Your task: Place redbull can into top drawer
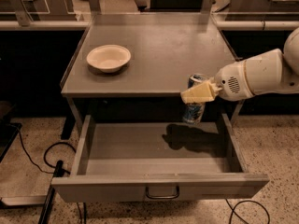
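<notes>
The redbull can (193, 110), slim, blue and silver, hangs upright in my gripper (200, 91) in front of the tabletop's front edge, above the right part of the open top drawer (154, 148). The gripper's yellowish fingers (198, 94) are shut around the can's upper half; my white arm comes in from the right. The can's shadow falls on the drawer floor below it. The drawer is pulled fully out, with a small bar handle (162, 192) at the centre of its front panel.
A shallow white bowl (108, 57) sits on the grey table (159, 45) at the left. Black cables (42, 157) lie on the speckled floor at the left and lower right. Railings and furniture stand behind the table.
</notes>
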Robot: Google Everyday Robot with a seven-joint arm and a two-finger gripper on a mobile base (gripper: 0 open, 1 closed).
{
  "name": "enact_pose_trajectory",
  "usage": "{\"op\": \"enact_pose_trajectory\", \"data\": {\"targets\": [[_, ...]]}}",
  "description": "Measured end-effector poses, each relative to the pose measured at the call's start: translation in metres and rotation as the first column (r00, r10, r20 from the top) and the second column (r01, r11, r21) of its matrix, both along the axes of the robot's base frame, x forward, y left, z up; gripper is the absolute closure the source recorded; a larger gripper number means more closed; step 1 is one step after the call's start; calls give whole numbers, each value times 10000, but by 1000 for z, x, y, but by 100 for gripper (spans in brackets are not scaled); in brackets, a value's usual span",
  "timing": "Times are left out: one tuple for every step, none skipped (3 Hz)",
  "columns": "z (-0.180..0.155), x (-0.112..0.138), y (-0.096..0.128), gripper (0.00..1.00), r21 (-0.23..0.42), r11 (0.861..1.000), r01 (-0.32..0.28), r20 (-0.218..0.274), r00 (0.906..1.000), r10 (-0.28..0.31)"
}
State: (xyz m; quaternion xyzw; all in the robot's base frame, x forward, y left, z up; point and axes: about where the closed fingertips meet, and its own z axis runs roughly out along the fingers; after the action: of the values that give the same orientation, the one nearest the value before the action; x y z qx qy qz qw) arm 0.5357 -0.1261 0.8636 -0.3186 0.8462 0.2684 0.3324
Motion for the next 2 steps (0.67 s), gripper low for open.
{"op": "enact_pose_trajectory", "data": {"targets": [[1, 0, 0, 100, 2, 10000, -1, 11, 10000, 1], [-18, -11, 3, 100, -47, 9996, 273, -253, 9993, -274]]}}
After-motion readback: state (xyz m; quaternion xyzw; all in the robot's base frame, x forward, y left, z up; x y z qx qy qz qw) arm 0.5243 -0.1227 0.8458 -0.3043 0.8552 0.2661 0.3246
